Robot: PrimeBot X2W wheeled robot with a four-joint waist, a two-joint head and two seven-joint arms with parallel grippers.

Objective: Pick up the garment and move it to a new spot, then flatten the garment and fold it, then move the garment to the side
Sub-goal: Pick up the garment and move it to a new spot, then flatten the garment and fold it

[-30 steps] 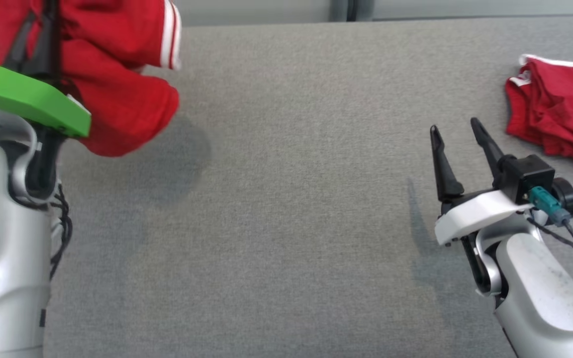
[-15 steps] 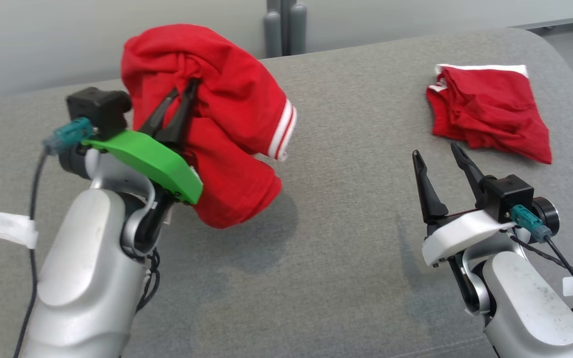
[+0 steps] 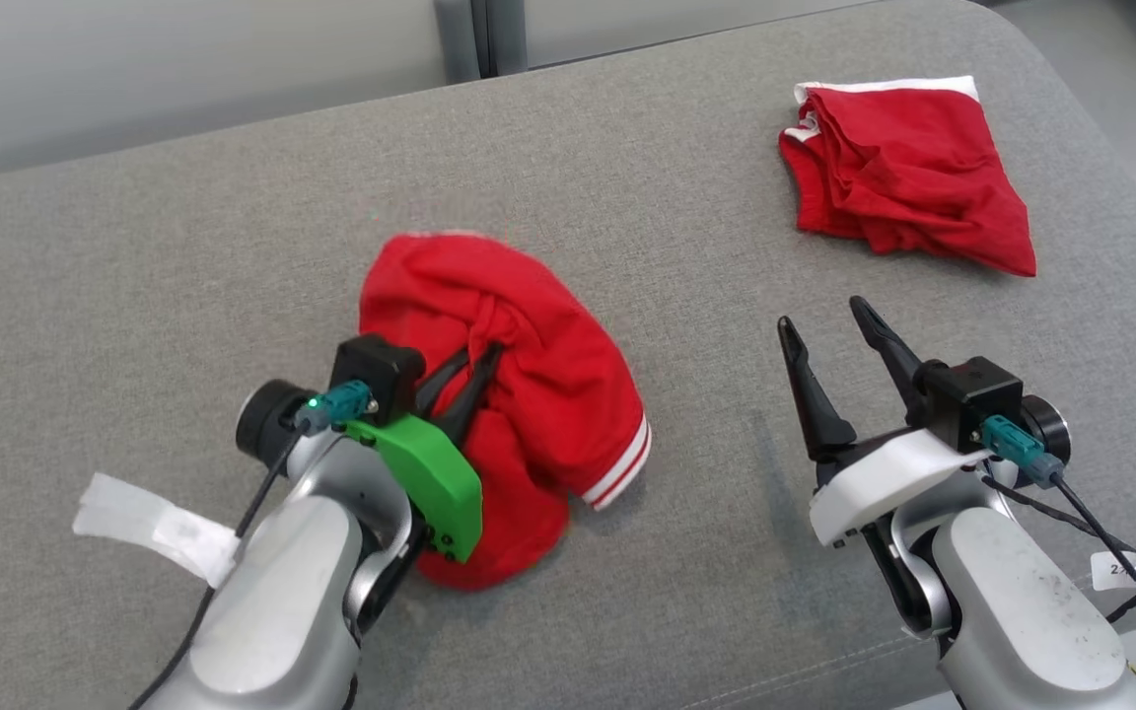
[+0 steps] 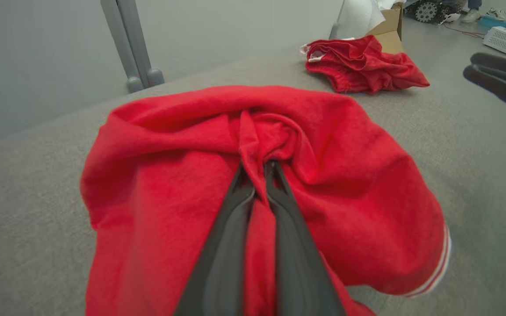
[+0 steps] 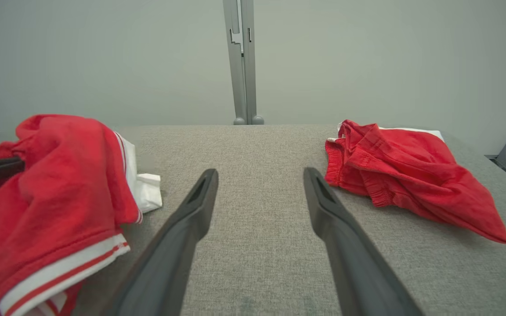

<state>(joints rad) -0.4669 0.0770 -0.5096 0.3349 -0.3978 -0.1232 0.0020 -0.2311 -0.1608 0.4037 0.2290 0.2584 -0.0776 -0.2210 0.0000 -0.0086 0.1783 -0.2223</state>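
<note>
Left jaws pinched together; right jaws spread wide apart.

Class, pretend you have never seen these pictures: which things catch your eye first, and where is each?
The bunched red garment in the middle of the grey table, with the left gripper shut on a fold of it. Next, a second red garment lying crumpled near the far right edge, and the right gripper, open, nearer than it.

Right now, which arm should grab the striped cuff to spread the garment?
Right. The right gripper is open, empty and nearest the striped cuff; the left gripper is shut on the bunched garment.
</note>
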